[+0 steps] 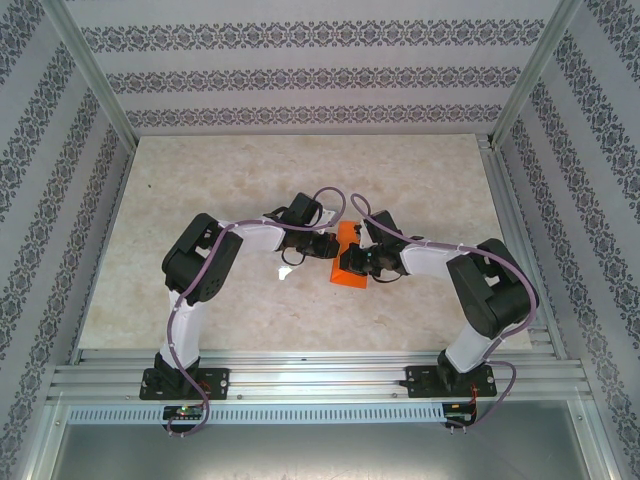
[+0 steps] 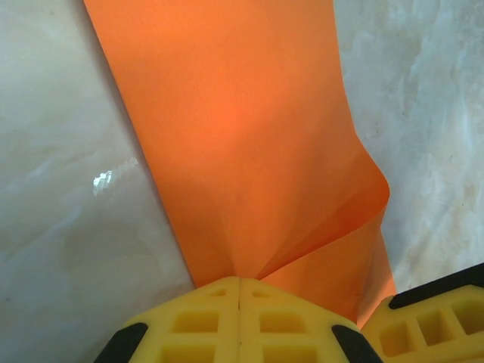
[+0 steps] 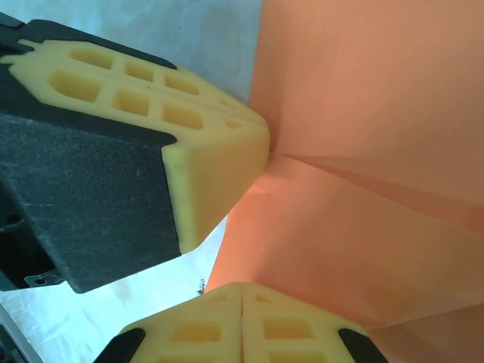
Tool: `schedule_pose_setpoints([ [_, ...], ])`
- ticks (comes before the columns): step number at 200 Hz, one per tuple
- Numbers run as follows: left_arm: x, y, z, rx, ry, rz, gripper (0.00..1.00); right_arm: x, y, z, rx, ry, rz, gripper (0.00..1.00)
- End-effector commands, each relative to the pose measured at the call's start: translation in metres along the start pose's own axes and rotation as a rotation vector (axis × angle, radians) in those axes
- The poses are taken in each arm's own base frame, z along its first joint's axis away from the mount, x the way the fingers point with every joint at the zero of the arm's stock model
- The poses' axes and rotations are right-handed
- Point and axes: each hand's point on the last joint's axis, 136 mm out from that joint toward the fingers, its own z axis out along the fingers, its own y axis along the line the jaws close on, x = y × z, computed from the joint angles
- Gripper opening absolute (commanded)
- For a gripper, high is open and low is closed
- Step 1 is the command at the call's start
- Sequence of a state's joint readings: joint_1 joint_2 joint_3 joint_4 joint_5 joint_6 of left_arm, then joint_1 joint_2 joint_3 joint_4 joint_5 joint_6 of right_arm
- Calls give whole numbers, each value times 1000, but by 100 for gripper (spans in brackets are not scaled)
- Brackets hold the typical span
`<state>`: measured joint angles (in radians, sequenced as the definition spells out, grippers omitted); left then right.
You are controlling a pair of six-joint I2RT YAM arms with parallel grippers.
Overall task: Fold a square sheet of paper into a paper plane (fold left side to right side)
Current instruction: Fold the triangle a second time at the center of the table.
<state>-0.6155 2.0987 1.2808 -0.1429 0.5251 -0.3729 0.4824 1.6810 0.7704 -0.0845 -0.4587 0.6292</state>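
The left gripper (image 2: 240, 286) is clenched on the paper (image 2: 242, 136). Its yellow fingers meet at bottom centre of the left wrist view with the near edge of the orange sheet pinched between them. The right gripper (image 3: 242, 293) is clenched on the same sheet at the bottom of its own wrist view. There the left gripper's fingers (image 3: 219, 144) come in from the upper left and nip the paper just beside it.

From above, both grippers meet at mid-frame, with the paper (image 1: 349, 240) showing as a narrow orange strip between them over the table (image 1: 250, 180). I cannot tell whether the pinched part touches the table.

The paper looks thin, light and limp. At the right of the left wrist view it buckles into a loose bulge instead of lying flat. It would likely crease at any hard pinch, tear if the two grips pull apart, and slide on the glossy tabletop. Shallow pinches at edges or corners seem the safest hold.
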Motion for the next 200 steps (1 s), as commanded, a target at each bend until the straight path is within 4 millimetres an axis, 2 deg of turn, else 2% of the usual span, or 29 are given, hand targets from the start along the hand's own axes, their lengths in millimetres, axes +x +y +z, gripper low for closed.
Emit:
schedule_pose_setpoints([
  [1, 31, 39, 7, -149, 71, -30, 0, -3, 0, 2, -12, -7, -27, 8],
  [68, 35, 41, 11, -155, 80, -31, 0, -7, -11, 10, -5, -11, -24, 8],
  [166, 34, 44, 13, -167, 74, -49, 0, -9, -7, 12, -41, -17, -28, 7],
  [200, 35, 44, 13, -168, 75, -48, 0, -5, -17, 14, -9, -1, -9, 8],
])
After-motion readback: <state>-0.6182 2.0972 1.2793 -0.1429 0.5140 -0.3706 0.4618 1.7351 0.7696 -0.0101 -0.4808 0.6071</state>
